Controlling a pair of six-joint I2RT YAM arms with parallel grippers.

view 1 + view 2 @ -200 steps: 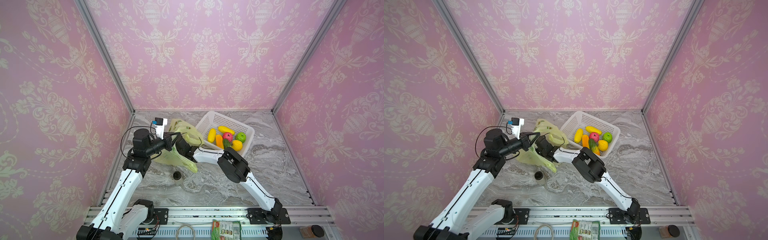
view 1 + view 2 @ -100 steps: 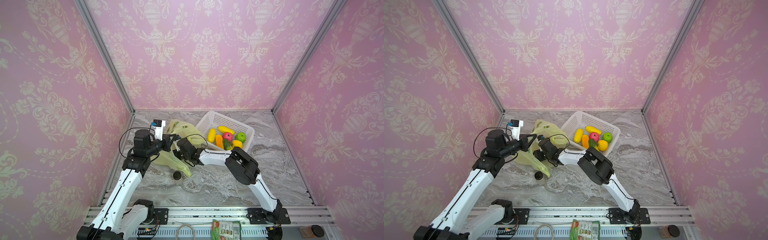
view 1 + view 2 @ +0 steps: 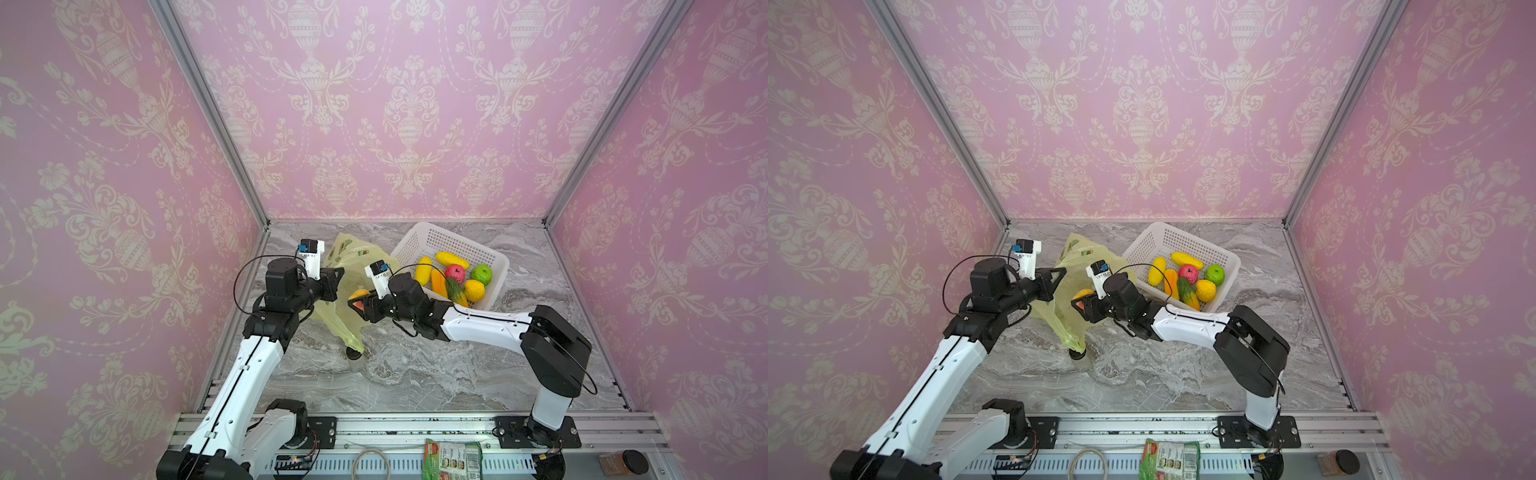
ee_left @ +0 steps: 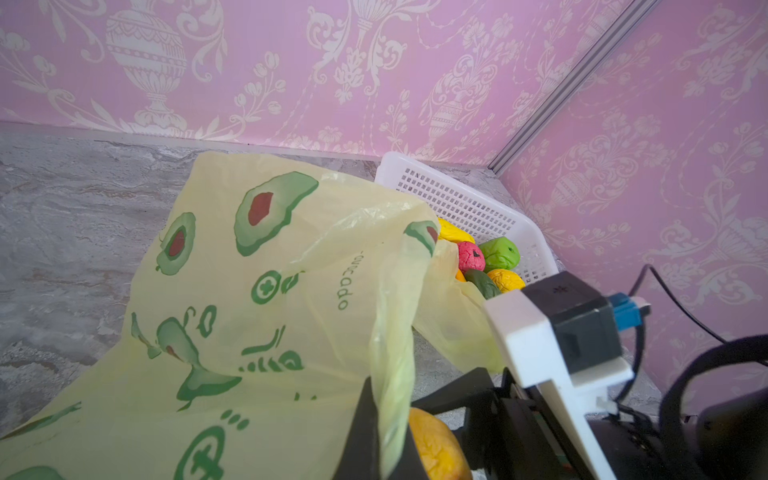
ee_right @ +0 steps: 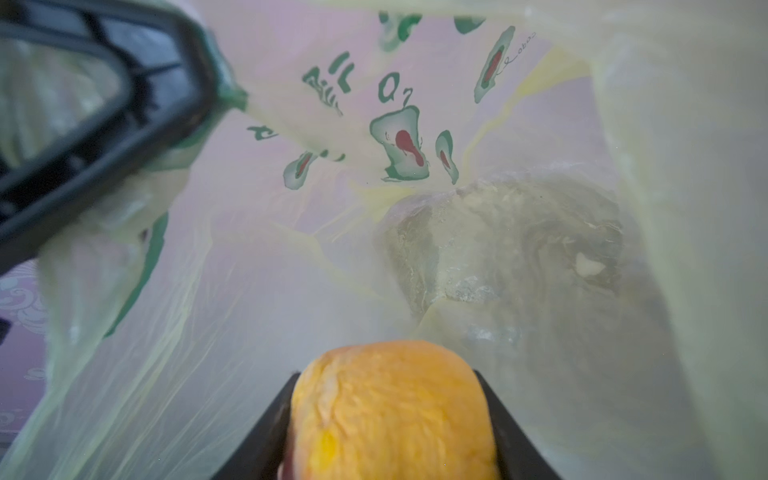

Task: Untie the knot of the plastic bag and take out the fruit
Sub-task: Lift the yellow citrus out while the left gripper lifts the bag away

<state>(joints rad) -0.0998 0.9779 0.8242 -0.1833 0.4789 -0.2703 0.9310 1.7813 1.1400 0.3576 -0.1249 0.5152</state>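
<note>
Inside the open plastic bag (image 5: 291, 249), the right wrist view is showing the right hand (image 5: 386, 374) gripping a round orange fruit (image 5: 390, 415) between its two black fingers. In both top views that fruit is showing at the bag's mouth, partly covered by the fingers. The left wrist view is giving the closest look at the left hand (image 4: 386, 436), which is clamped on a fold of the bag's rim and holding it up off the tabletop (image 3: 415, 374).

The bag is hanging between the two hands, just left of the white basket (image 3: 453, 239) at the back. Its lower corner is trailing onto a small dark-topped thing (image 3: 353, 353), too small to tell. Seven toy fruits (image 3: 456, 274) are lying in the basket: two yellow, one orange, one pink-red, one green, one green-orange and one yellow-orange. In the left wrist view the bag is hiding part of the basket.

A green snack packet (image 3: 451, 459) and a brown jar (image 3: 621, 462) are sitting on the front rail.
</note>
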